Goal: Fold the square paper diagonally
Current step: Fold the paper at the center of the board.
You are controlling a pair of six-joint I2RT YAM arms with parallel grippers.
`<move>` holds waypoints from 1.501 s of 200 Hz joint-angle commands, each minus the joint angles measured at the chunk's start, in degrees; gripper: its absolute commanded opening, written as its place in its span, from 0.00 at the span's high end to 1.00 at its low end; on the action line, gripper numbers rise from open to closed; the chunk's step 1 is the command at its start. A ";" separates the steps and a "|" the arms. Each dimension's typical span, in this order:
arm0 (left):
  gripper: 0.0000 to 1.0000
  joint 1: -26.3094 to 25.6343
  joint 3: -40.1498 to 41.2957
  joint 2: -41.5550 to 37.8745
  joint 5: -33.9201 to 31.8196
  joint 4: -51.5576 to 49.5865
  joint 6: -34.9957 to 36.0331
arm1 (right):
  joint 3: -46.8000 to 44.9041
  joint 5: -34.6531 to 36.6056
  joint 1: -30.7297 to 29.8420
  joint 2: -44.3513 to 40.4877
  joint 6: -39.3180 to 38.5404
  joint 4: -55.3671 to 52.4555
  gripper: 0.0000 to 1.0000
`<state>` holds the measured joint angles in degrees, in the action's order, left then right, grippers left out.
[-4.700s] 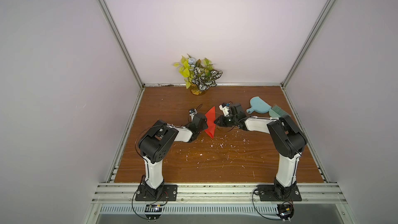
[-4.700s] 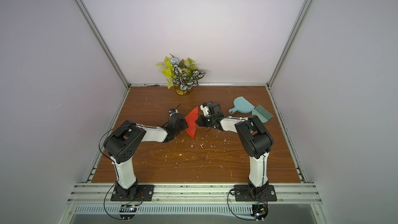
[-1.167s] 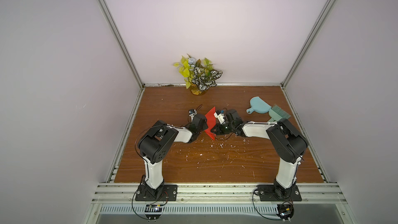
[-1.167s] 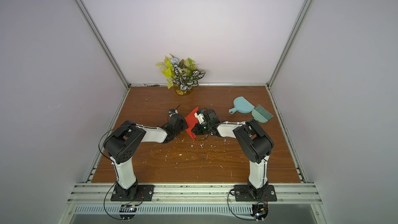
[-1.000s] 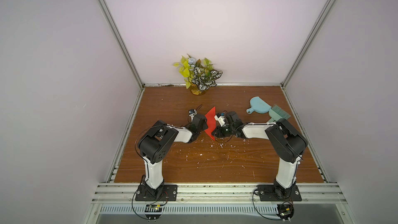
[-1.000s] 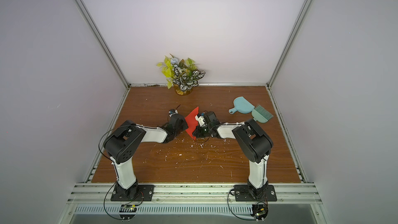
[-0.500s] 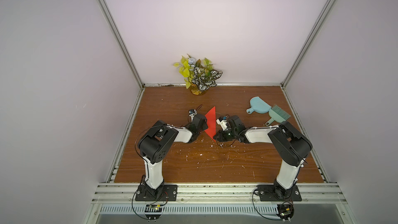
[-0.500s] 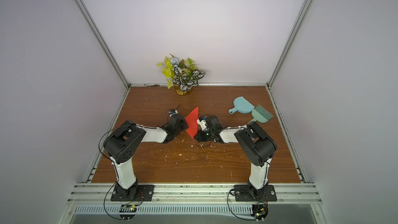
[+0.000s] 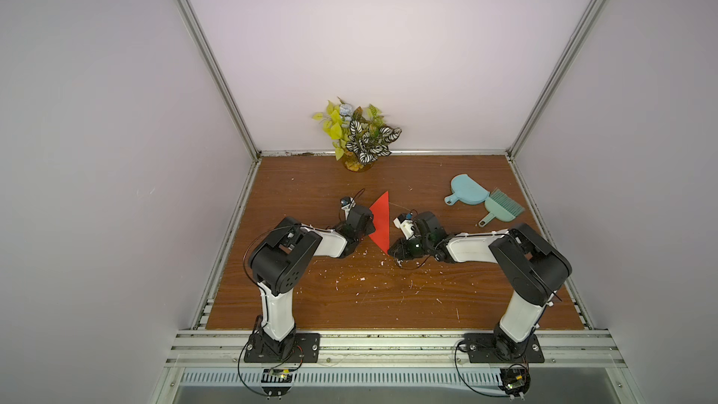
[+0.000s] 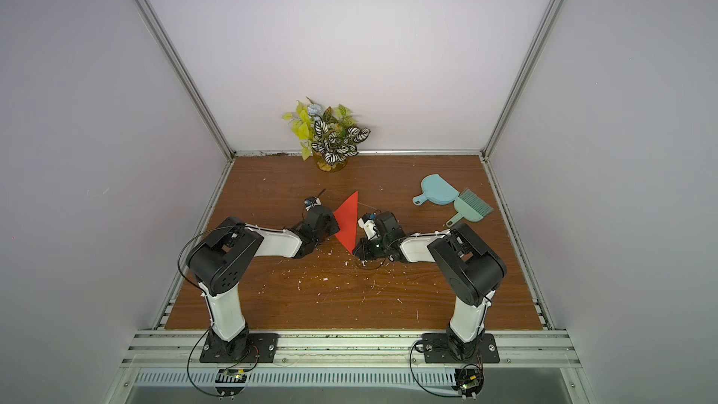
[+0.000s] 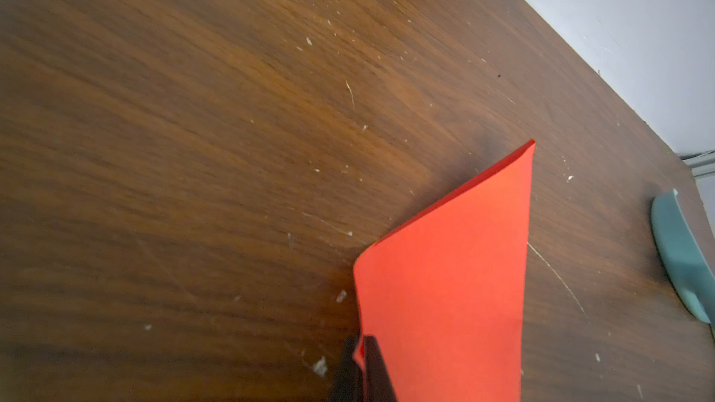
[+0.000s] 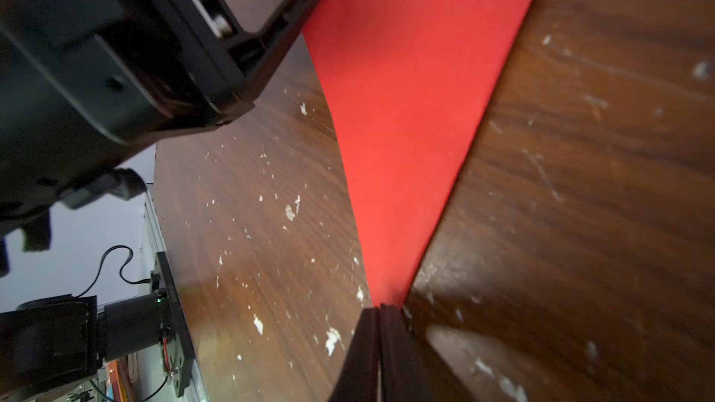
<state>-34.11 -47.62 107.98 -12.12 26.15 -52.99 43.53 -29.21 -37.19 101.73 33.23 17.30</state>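
Both arms reach in from the near edge of the table (image 9: pixel 349 305), whose brown wood is strewn with white specks (image 9: pixel 361 277). The right gripper (image 12: pixel 380 309) is lowest and nearest: its jaws are pressed together, their tips meeting the near point of the square paper (image 9: pixel 381 223); whether that point is caught between them cannot be told. The paper sits about the middle of the table, folded into a red-orange triangle in both top views, its long straight edge running from near to far. The left gripper (image 11: pixel 361 346) is clamped on the paper's left corner, both layers nipped between its closed fingers. Farther off, toward the far right corner, a light blue dustpan (image 9: pixel 468 193) and a teal brush (image 9: pixel 504 209) lie side by side. A potted plant (image 9: pixel 359 137) stands at the far edge.
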 commanded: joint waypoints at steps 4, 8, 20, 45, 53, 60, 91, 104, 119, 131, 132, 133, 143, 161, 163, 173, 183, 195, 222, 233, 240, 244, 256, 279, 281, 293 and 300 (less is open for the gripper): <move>0.99 -0.47 0.94 0.74 -1.08 -1.72 -0.17 | -1.65 -2.05 -0.95 -1.73 -0.62 -2.62 0.91; 0.99 -0.45 0.89 0.80 -1.06 -1.78 -0.20 | -1.61 -2.17 -0.95 -1.88 -0.63 -2.62 0.91; 0.99 -0.46 0.94 0.78 -1.06 -1.83 -0.22 | -1.52 -2.49 -1.33 -2.01 -0.78 -2.54 0.91; 0.99 -0.44 0.99 0.69 -1.07 -1.92 -0.15 | -1.45 -2.37 -1.26 -3.31 -0.97 -2.45 0.91; 0.99 -0.49 1.08 0.49 -1.18 -2.01 -0.09 | -1.43 -1.26 -0.86 -4.55 -1.24 -2.94 0.90; 0.99 -0.45 1.23 0.26 -1.15 -2.03 -0.03 | -1.41 -0.94 -0.14 -5.75 -1.24 -2.78 0.90; 0.99 -0.49 2.37 -0.76 -1.68 -1.59 -0.01 | 2.36 -2.36 2.25 -6.06 -2.59 -3.68 0.90; 0.99 -0.47 2.28 -0.76 -1.50 -1.57 -0.01 | 5.00 -3.48 2.25 -3.31 -3.17 -4.28 0.91; 0.99 -0.52 2.26 -0.58 -1.28 -1.47 -0.14 | 6.89 -3.39 2.21 -0.62 -2.74 -3.25 0.91; 0.99 -0.53 2.35 -0.58 -1.24 -1.37 -0.27 | 8.13 -2.41 2.25 0.85 -2.81 -3.06 0.91; 0.99 -0.52 2.31 -0.58 -1.24 -1.37 -0.27 | 8.23 -2.37 2.23 0.98 -2.82 -3.15 0.91; 0.99 -0.57 2.33 -0.58 -1.20 -1.41 -0.27 | 8.37 -2.31 2.22 1.13 -2.82 -3.15 0.91; 0.99 -0.53 2.28 -0.58 -1.24 -1.37 -0.27 | 9.33 -2.20 2.15 2.40 -2.91 -3.49 0.91; 0.99 -0.52 2.21 -0.59 -1.33 -1.37 -0.18 | 9.49 -2.21 1.98 4.10 -2.58 -3.56 0.91; 0.99 -0.52 2.18 -0.58 -1.31 -1.37 -0.23 | 9.39 -2.24 1.96 4.24 -2.57 -3.58 0.91; 0.99 -0.52 2.15 -0.50 -1.25 -1.41 -0.25 | 8.89 -2.06 1.78 4.61 -2.41 -3.67 0.91; 0.99 -0.52 2.11 -0.40 -1.29 -1.20 -0.36 | 8.14 -1.90 1.58 4.77 -2.30 -3.67 0.91; 0.99 -0.52 2.12 -0.32 -1.15 -1.26 -0.49 | 7.41 -1.81 1.15 4.79 -2.30 -3.88 0.91; 0.99 -0.53 1.91 -0.24 -1.31 -1.20 -0.46 | 5.05 -2.16 0.22 4.22 -1.83 -3.73 0.91; 0.99 -0.52 1.84 -0.23 -1.29 -1.24 -0.36 | 3.55 -1.92 0.11 3.49 -1.28 -3.13 0.91; 0.99 -0.52 1.82 -0.23 -1.48 -1.34 -0.38 | 2.59 -1.78 0.09 2.95 -1.00 -2.75 0.91; 0.99 -0.53 1.82 -0.23 -1.50 -1.36 -0.39 | 2.12 -1.50 0.08 2.64 -0.83 -2.64 0.91; 0.99 -0.52 1.82 -0.23 -1.67 -1.51 -0.27 | 0.98 -1.04 0.09 1.59 -0.54 -2.43 0.91; 0.99 -0.53 1.82 -0.19 -1.68 -1.52 -0.27 | -0.48 -1.02 0.04 0.26 -0.19 -1.96 0.91; 0.99 -0.52 1.82 -0.22 -1.64 -1.49 -0.25 | -0.60 -1.02 0.06 0.23 -0.12 -1.91 0.91; 0.99 -0.52 1.76 -0.14 -1.72 -1.48 -0.19 | -1.03 -1.11 0.06 -0.19 -0.09 -1.76 0.91; 0.99 -0.53 1.80 -0.14 -1.77 -1.51 -0.26 | -1.12 -1.28 0.10 -0.34 -0.31 -1.91 0.91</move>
<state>-34.11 -46.52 107.68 -12.75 27.27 -53.36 43.92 -30.57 -36.75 102.72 32.56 18.17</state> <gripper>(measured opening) 0.050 0.089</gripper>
